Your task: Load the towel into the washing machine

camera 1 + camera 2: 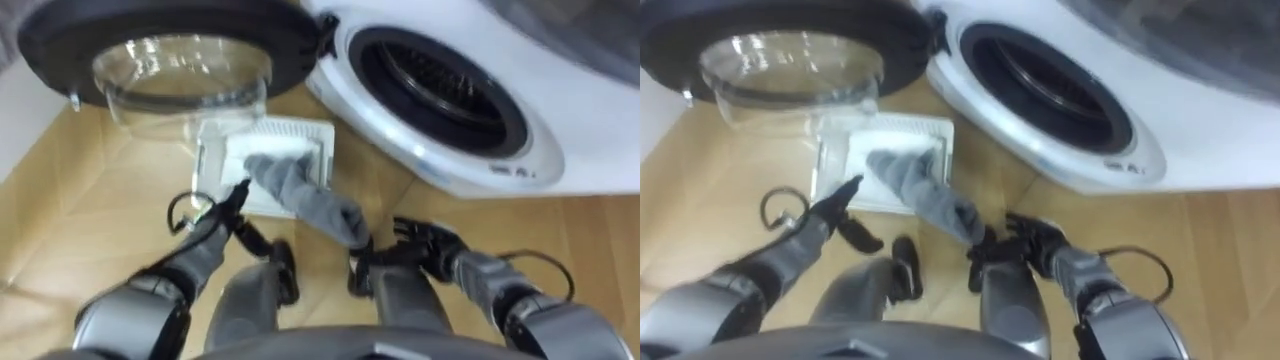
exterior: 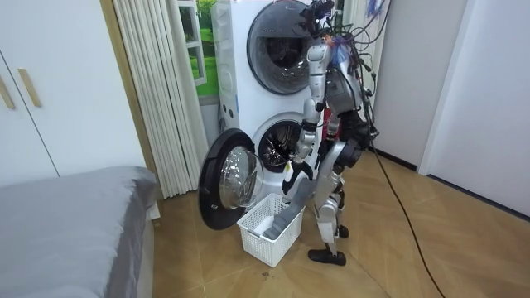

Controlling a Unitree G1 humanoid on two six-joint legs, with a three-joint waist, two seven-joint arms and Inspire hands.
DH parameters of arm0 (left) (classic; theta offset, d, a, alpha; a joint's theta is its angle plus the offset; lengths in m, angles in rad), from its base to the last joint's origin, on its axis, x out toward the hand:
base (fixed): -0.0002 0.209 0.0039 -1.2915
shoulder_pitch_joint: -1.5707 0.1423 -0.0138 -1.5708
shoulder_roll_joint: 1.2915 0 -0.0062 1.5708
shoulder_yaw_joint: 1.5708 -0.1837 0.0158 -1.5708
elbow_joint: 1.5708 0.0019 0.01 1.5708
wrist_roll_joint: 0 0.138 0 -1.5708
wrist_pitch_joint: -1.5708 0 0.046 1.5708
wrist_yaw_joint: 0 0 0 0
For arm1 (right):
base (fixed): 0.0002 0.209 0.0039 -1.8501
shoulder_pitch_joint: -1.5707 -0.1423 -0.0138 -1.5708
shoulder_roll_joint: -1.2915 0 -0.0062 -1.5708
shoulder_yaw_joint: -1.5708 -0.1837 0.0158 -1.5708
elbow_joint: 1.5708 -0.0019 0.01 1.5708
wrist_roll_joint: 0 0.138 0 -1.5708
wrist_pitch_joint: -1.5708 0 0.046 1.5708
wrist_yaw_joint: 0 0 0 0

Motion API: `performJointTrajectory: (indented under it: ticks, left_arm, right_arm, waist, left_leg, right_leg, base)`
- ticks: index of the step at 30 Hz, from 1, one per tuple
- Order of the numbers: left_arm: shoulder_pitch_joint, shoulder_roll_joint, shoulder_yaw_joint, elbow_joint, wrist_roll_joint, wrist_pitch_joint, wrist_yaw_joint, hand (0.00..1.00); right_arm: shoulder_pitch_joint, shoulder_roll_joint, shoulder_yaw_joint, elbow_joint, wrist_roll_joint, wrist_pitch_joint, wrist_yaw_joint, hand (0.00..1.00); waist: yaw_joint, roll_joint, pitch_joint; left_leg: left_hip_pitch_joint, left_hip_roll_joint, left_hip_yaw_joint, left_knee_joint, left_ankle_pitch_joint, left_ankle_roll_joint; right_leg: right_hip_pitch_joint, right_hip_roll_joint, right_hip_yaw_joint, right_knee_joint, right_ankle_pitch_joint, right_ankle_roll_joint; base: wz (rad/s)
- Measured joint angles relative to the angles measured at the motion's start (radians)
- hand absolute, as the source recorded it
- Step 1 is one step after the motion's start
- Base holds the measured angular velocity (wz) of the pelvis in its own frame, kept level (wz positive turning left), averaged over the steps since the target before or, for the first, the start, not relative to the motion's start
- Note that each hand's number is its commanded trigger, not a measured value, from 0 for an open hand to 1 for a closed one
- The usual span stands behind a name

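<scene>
left eye view: i see the grey towel (image 1: 300,190) half out of the white basket (image 1: 300,127) — my right hand (image 1: 425,246) is open by its near end, while the left hand (image 1: 222,215) keeps straight fingers beside it — the washing machine (image 1: 560,100) stands open.

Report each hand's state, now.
Left hand: open, fingers straight, tips by the towel at the basket.
Right hand: open, by the towel's lifted end.
</scene>
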Motion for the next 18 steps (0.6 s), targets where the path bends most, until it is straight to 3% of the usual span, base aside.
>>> performJointTrajectory:
  ticks: [2,4,7,11,16,18]
  left_arm:
    - [-0.027,0.002,-0.041,-0.001,0.017,-0.001,0.013,0.00]
    - [-0.077,0.003,-0.081,-0.004,0.057,-0.009,0.025,0.00]
    - [-0.136,0.014,-0.138,-0.035,0.134,-0.039,0.063,0.00]
    - [-0.205,0.018,-0.211,-0.045,0.176,-0.054,0.100,0.00]
    - [-0.256,0.014,-0.236,-0.047,0.198,-0.072,0.147,0.00]
    - [-0.262,0.020,-0.236,-0.047,0.209,-0.072,0.159,0.00]
  right_arm:
    - [-0.010,0.000,0.000,-0.018,0.004,-0.011,-0.003,0.00]
    - [-0.030,0.000,0.011,-0.046,0.013,-0.031,-0.021,0.00]
    - [-0.060,-0.003,0.043,-0.088,0.015,-0.050,-0.041,0.00]
    - [-0.109,-0.002,0.083,-0.113,0.035,-0.072,-0.042,0.00]
    - [-0.130,-0.006,0.113,-0.170,0.089,-0.094,-0.070,0.00]
    - [-0.140,-0.007,0.131,-0.183,0.137,-0.106,-0.073,0.00]
  waist:
    - [-0.019,0.002,0.0031]
    - [-0.036,0.008,0.0141]
    - [-0.044,0.008,0.0218]
    - [-0.062,0.009,0.0240]
    - [-0.072,0.007,0.0266]
    - [-0.083,0.007,0.0266]
  left_leg:
    - [-0.053,-0.001,0.005,0.019,0.002,0.004]
    - [-0.134,0.007,0.009,0.058,0.002,0.007]
    - [-0.245,0.013,0.016,0.110,-0.001,0.011]
    - [-0.361,0.028,0.016,0.177,-0.006,0.016]
    - [-0.478,0.066,0.018,0.307,-0.059,0.020]
    - [-0.519,0.068,0.011,0.347,-0.076,0.019]
  right_leg:
    - [-0.060,-0.007,0.005,0.028,0.000,-0.001]
    - [-0.142,-0.011,0.010,0.071,0.002,-0.004]
    - [-0.255,-0.016,0.018,0.118,0.004,-0.011]
    - [-0.363,-0.018,0.019,0.170,0.002,-0.018]
    - [-0.470,-0.006,0.019,0.262,-0.027,-0.031]
    - [-0.510,-0.006,0.019,0.304,-0.040,-0.034]
  base:
    - [-0.03]
    - [-0.04]
    - [-0.05]
    - [0.00]
    - [-0.10]
    - [-0.05]
